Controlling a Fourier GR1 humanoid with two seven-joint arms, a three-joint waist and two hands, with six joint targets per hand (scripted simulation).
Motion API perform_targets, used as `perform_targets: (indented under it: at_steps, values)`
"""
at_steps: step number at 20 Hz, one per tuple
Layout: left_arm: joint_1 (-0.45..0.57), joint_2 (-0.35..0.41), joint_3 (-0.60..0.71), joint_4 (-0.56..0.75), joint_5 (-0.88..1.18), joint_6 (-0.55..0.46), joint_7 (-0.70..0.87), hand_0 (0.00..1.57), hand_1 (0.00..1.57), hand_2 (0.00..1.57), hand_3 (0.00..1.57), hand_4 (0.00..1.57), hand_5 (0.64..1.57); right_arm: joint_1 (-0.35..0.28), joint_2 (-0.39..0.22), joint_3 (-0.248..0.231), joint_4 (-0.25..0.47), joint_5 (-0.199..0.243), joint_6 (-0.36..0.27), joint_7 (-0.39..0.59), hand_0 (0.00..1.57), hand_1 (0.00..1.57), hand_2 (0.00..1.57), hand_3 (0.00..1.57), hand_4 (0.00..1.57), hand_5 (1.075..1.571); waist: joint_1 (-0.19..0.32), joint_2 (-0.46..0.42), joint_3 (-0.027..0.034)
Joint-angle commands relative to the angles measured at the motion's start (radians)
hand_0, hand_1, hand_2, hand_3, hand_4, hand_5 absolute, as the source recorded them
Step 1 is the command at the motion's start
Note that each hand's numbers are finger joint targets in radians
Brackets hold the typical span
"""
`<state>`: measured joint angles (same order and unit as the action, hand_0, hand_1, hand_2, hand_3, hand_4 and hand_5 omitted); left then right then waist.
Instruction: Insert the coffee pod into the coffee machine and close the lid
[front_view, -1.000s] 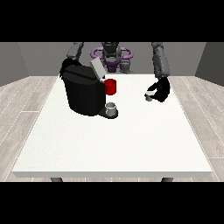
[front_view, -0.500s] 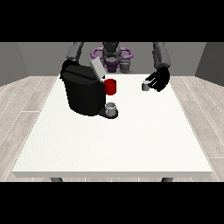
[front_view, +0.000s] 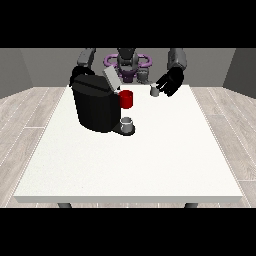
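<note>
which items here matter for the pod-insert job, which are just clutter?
Job items:
- coffee pod, held by the robot hand at the view's right
- coffee machine
- its lid, raised
- its red pod holder

Lying about:
- small grey cup at the machine's base

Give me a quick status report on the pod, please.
Hand at view's right holds coffee pod aloft. Coffee machine lid open. Nothing between them.

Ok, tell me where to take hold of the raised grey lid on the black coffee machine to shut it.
Take the raised grey lid at its free upper edge, coming from above and behind. It stands tilted open over the black coffee machine, hinged low near the red part, so pushing the top edge forward and down should swing it shut.
</note>
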<state>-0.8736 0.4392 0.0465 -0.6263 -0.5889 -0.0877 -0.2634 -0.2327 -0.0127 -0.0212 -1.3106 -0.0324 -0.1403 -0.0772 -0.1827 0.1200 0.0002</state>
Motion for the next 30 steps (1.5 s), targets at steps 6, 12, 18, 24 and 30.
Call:
perform_targets:
  at_steps: [6,12,18,24,30]
  values:
    - [-0.147,0.037,0.039,-0.014,-0.01,-0.014,0.064,1.02,1.02,1.21,1.23,0.5,1.571,-0.042,0.002,0.04,-0.04,0.021,0.003,0.036,0.0,0.0,0.0,0.0,0.49,1.571,-0.072,0.047,-0.0005]
    - [-0.211,0.06,0.084,-0.003,0.018,-0.042,0.081,1.26,1.26,1.29,1.22,0.47,1.571,-0.094,-0.029,-0.006,-0.08,0.001,-0.006,0.047,0.0,0.0,0.0,0.0,0.51,1.571,-0.1,0.087,-0.0003]
    - [-0.232,-0.002,0.05,-0.01,-0.016,-0.027,0.143,1.28,1.28,1.33,1.26,0.52,1.571,-0.05,-0.018,0.018,-0.068,0.021,-0.006,0.03,0.0,0.0,0.0,0.0,0.52,1.571,-0.112,0.062,0.0]
    - [-0.278,0.013,0.064,-0.006,-0.019,-0.03,0.134,1.31,1.31,1.33,1.24,0.49,1.571,-0.101,-0.037,-0.023,-0.069,0.002,-0.011,0.037,0.0,0.0,0.0,0.0,0.52,1.571,-0.116,0.115,0.0]
    - [-0.297,-0.023,0.051,0.0,-0.032,-0.044,0.175,1.33,1.33,1.34,1.23,0.5,1.571,-0.1,-0.014,-0.016,-0.037,0.018,-0.035,0.015,0.0,0.0,0.0,0.0,0.53,1.571,-0.099,0.12,0.0001]
